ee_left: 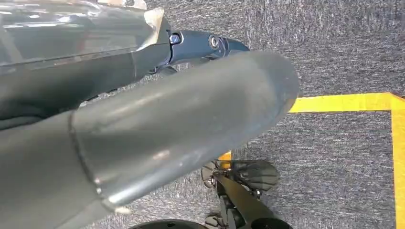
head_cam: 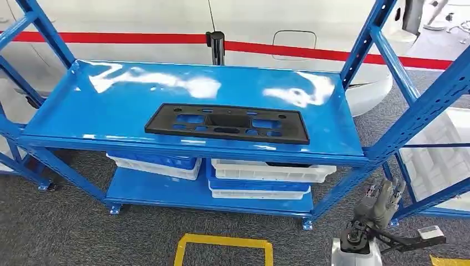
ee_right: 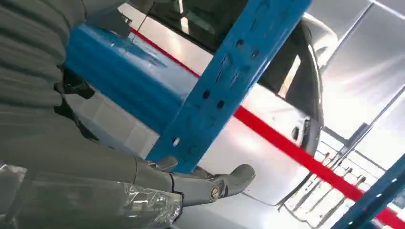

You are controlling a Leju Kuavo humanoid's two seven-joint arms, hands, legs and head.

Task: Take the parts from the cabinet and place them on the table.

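We face the rack with the part not yet reached.

On the blue shelf [head_cam: 83, 111] the black part [head_cam: 227, 124] lies flat near the front edge, long axis along that edge. Our right hand [head_cam: 379, 202] hangs low beside the front right post, fingers loosely apart, holding nothing; the part lies up and leftward. Our left hand [ee_left: 143, 138] hangs over carpet, its state untellable.

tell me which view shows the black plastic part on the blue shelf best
The head view: the black part lies flat and whole on the blue shelf, cutouts visible. The left wrist view looks at carpet and yellow tape; the right wrist view catches a blue upright, not the part.
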